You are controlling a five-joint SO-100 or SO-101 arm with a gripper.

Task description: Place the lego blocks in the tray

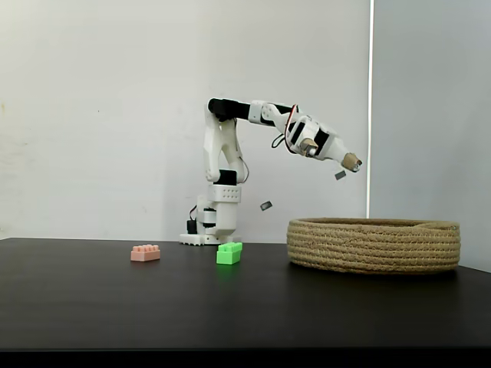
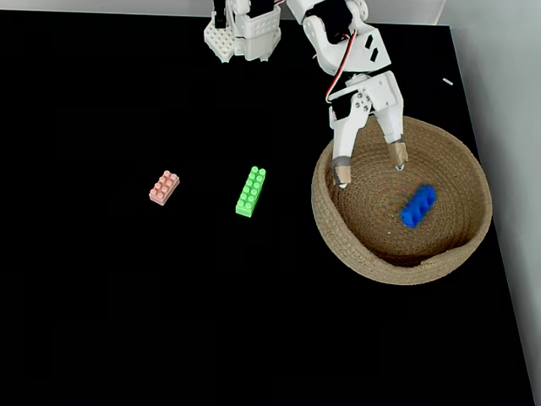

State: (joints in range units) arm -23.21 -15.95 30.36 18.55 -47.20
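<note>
**Meanwhile, one brick in, two to fetch**

From the side, in a fixed view, I see my gripper (image 1: 349, 164) raised above the near-left part of the tray (image 1: 374, 245), well clear of its rim. The green brick (image 1: 229, 253) and pink brick (image 1: 145, 253) lie on the black table (image 1: 92, 299), low and well off to the left of the fingers, the pink one farther. What the basket holds is hidden by its wall here, and I cannot judge the finger gap from this angle.

From above, in a fixed view, the fingers (image 2: 342, 172) stand wide apart and empty over the tray's (image 2: 473, 237) left inside edge. The blue brick (image 2: 418, 205) lies on the basket floor, just right of and below the fingertips. Green (image 2: 250, 191) and pink (image 2: 164, 187) lie apart to the left.

My worry: swinging left too low could catch the rope rim and drag the basket. The green brick also lies lengthwise, so a misaligned wrist may push it rather than grip it.
</note>
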